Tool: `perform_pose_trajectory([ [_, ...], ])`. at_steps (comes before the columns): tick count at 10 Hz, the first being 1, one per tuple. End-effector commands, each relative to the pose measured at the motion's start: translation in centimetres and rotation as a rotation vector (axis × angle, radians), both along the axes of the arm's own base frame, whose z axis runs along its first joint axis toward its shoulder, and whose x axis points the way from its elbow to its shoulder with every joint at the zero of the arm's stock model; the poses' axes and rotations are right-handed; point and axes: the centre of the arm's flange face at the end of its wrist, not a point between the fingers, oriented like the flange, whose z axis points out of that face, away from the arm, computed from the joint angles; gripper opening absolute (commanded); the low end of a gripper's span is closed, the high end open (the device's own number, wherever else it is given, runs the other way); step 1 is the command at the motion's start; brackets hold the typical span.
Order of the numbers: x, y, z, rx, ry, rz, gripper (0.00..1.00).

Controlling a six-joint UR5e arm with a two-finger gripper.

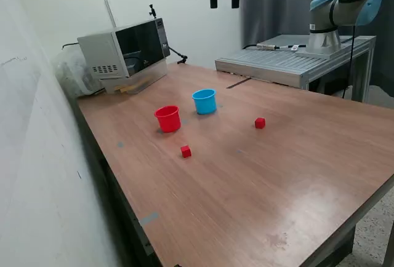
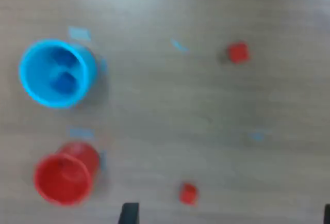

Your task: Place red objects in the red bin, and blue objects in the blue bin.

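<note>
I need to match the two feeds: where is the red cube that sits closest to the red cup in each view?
Exterior view: the red cube lies on the table in front of the red cup, toward the camera.
Wrist view: the same red cube lies beside the red cup, apart from it.
Shared landmark: the light-blue cup, next to the red cup.

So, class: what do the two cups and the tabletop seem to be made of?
The red cup and blue cup look like smooth moulded plastic: uniform bright colour, thin rolled rims. The tabletop looks like wood or wood-look laminate: brown grain streaks with a soft sheen. Which of the two cannot be told.
</note>
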Motion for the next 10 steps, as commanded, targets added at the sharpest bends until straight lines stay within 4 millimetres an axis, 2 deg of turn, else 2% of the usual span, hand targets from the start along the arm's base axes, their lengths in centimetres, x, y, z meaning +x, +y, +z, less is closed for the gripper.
perform_pose_trajectory([
  [1, -2.0, -5.3, 1.4, -0.077, 0.036, -0.008, 1.00],
  [3, -5.9, -8.6, -1.9, -0.088, 0.020, 0.016, 1.00],
  [4, -8.1, -9.4, -4.0, -0.095, 0.021, -0.009, 1.00],
  [5, -11.1, -9.8, -8.0, -0.104, 0.049, -0.048, 1.00],
  [6, -13.0, -10.0, -12.6, -0.106, 0.053, -0.060, 1.00],
  [8, -15.6, -9.6, -22.9, -0.089, 0.006, -0.096, 1.00],
  [9, -16.4, -8.6, -26.8, -0.071, 0.003, -0.123, 1.00],
  [10, -16.9, -7.5, -29.6, -0.050, -0.013, -0.137, 1.00],
])
